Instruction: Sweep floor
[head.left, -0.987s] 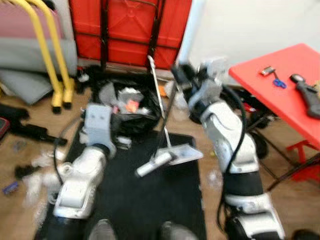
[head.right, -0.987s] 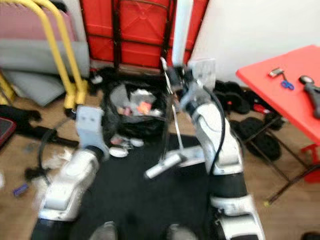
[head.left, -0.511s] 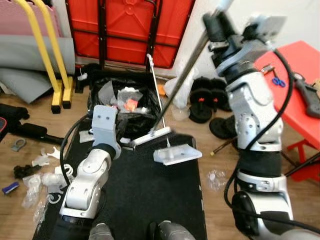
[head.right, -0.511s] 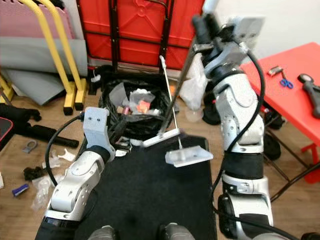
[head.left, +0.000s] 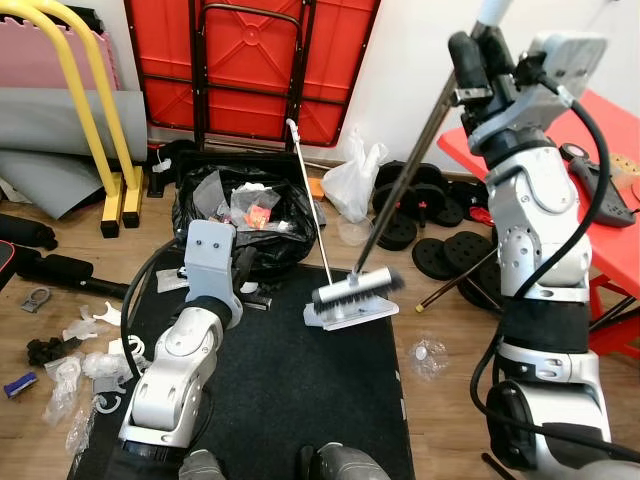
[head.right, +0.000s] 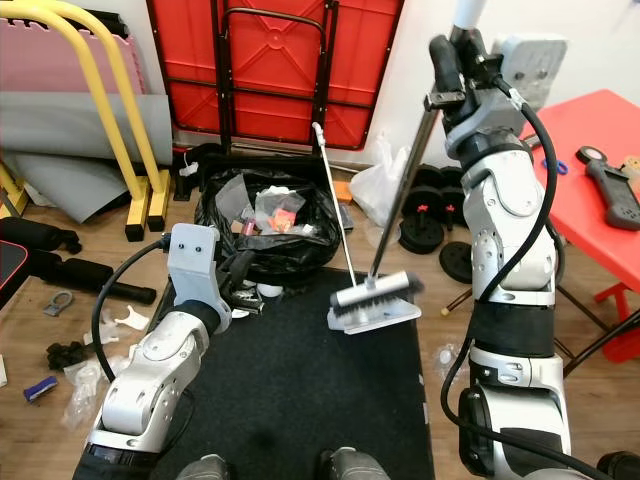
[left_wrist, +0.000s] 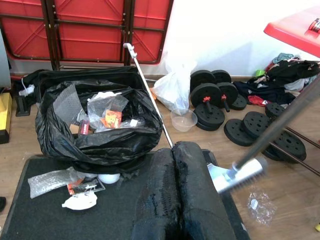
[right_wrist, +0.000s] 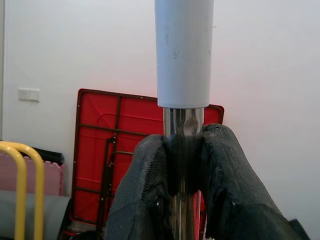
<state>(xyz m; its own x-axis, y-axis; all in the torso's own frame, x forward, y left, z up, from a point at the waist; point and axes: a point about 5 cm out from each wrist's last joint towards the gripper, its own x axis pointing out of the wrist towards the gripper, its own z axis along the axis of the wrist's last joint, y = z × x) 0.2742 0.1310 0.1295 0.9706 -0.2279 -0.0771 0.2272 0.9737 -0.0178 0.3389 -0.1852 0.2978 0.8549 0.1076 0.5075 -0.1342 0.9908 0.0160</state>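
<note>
Black fingers of the right gripper (right_wrist: 182, 165) clamp the broom (head.left: 357, 290) high on its handle, bristles far below over the dustpan (head.left: 350, 312), the left gripper (left_wrist: 175, 190) pinched empty; floor scraps (head.left: 70, 375) remain unswept

Even, bright indoor light fills all four pictures, with no hard shadows on the wooden floor (head.left: 60, 300). The head views are sharp. The black mat (head.left: 290, 400) reads as flat dark. In the wrist views the near black fingers (left_wrist: 180, 200) are soft; the broom head (left_wrist: 240, 172) is slightly motion-blurred.
</note>
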